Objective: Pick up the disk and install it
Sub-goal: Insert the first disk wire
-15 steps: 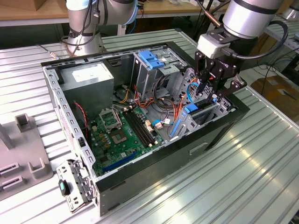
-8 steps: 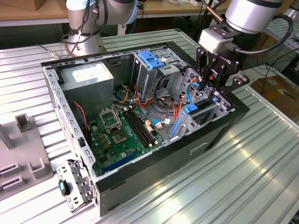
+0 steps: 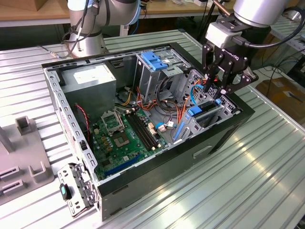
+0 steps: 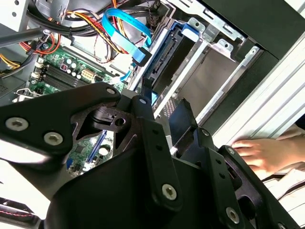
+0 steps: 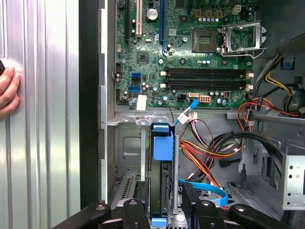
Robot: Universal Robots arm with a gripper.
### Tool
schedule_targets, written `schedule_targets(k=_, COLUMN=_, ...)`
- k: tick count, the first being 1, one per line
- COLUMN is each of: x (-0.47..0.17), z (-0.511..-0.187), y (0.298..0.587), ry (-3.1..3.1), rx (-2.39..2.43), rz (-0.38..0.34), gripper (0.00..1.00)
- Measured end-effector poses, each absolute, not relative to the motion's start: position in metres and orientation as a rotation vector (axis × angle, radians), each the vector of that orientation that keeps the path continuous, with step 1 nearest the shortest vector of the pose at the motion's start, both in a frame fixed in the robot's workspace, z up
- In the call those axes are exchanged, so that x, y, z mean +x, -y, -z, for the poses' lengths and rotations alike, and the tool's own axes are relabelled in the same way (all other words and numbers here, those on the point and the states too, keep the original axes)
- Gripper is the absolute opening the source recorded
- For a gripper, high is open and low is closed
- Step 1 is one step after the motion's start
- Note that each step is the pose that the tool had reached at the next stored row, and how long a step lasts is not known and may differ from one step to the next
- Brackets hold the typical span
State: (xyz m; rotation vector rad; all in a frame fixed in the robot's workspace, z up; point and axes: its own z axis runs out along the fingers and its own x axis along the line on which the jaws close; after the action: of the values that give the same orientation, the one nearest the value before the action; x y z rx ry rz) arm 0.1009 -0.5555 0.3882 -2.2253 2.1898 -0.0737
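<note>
Disk point(image 5: 162, 143) seated in bay point(image 5: 127, 149); spread fingers point(image 5: 193, 210) poised vertically above.

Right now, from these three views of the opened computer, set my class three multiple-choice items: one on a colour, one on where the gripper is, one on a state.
1. The motherboard is: A red; B green; C white.
2. The gripper hangs over: A the motherboard; B the drive cage holding the disk, at the exterior view's right end of the computer case; C a shelf.
3. The computer case is: A shut; B open, its inside showing; C wrapped in film.

Answers:
1 B, the board is green in the exterior view and both wrist views.
2 B, the exterior view puts the gripper above that cage, and the first wrist view looks down on the blue-railed disk.
3 B, the board, cables and cage all lie bare.
</note>
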Motion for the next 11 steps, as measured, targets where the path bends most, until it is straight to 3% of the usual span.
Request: schedule_targets(k=11, x=0.1009, z=-0.3882, y=0.5538, ry=-2.190, rx=-2.225, rz=0.074, gripper=0.43)
